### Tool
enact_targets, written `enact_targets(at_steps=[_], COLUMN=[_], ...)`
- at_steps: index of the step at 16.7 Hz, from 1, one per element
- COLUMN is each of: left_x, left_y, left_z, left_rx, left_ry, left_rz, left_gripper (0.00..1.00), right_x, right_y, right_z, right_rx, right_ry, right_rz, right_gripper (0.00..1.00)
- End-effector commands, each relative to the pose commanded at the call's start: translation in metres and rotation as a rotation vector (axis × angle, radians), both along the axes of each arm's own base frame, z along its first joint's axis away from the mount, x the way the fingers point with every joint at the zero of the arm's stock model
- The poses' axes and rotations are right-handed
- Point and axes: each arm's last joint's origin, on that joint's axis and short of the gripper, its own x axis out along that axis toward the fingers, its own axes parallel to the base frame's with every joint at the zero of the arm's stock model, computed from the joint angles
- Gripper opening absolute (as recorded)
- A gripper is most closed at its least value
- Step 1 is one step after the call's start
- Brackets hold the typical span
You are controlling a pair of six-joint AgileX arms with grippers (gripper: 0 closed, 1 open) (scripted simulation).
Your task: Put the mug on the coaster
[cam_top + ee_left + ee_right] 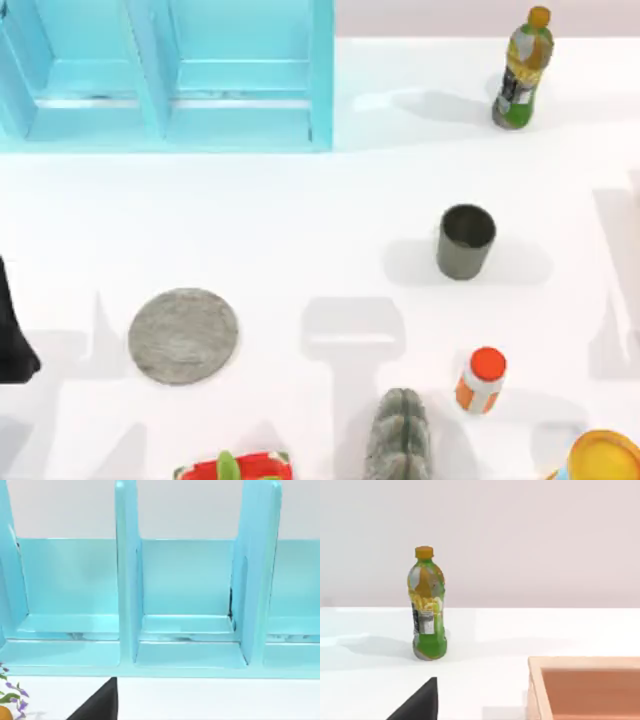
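Note:
The mug (465, 241), a small grey-olive cup with a dark inside, stands upright right of the table's middle. The coaster (183, 335), a flat speckled grey disc, lies on the left half, well apart from the mug, with nothing on it. My left arm (12, 335) is a dark shape at the left edge, left of the coaster. A dark wedge of my left gripper (97, 706) faces the blue shelf. A like wedge of my right gripper (417, 705) faces the bottle at the back.
A blue shelf rack (170, 75) fills the back left. A juice bottle (522, 70) stands back right. Along the front are a red and green item (232, 467), a ribbed grey fuzzy object (398, 435), an orange-capped jar (481, 380) and a yellow round object (605, 458). A wooden box (590, 687) lies near the right gripper.

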Motion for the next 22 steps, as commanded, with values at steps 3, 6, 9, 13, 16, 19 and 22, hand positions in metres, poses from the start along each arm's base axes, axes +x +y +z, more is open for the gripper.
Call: enact_targets(at_steps=[3, 6, 9, 13, 16, 19, 22], left_x=[0.0, 0.002, 0.01, 0.042, 0.087, 0.147, 0.208], left_y=[0.0, -0.003, -0.009, -0.02, -0.037, -0.064, -0.105], left_z=[0.001, 0.012, 0.04, 0.1, 0.149, 0.183, 0.193], left_rx=[-0.009, -0.093, -0.267, -0.591, -0.865, -1.128, -1.342], left_ry=[0.009, 0.088, 0.229, 0.46, 0.645, 0.834, 1.009], left_rz=[-0.005, -0.042, -0.085, -0.09, -0.032, 0.088, 0.26], left_gripper=[1.0, 1.0, 1.0, 1.0, 1.0, 1.0, 1.0], right_x=[0.0, 0.0, 0.0, 0.0, 0.0, 0.0, 0.0], right_y=[0.0, 0.0, 0.0, 0.0, 0.0, 0.0, 0.0], right_z=[0.0, 0.0, 0.0, 0.0, 0.0, 0.0, 0.0], right_rx=[0.0, 0.0, 0.0, 0.0, 0.0, 0.0, 0.0], right_ry=[0.0, 0.0, 0.0, 0.0, 0.0, 0.0, 0.0], right_rz=[0.0, 0.0, 0.0, 0.0, 0.0, 0.0, 0.0], right_gripper=[1.0, 1.0, 1.0, 1.0, 1.0, 1.0, 1.0])
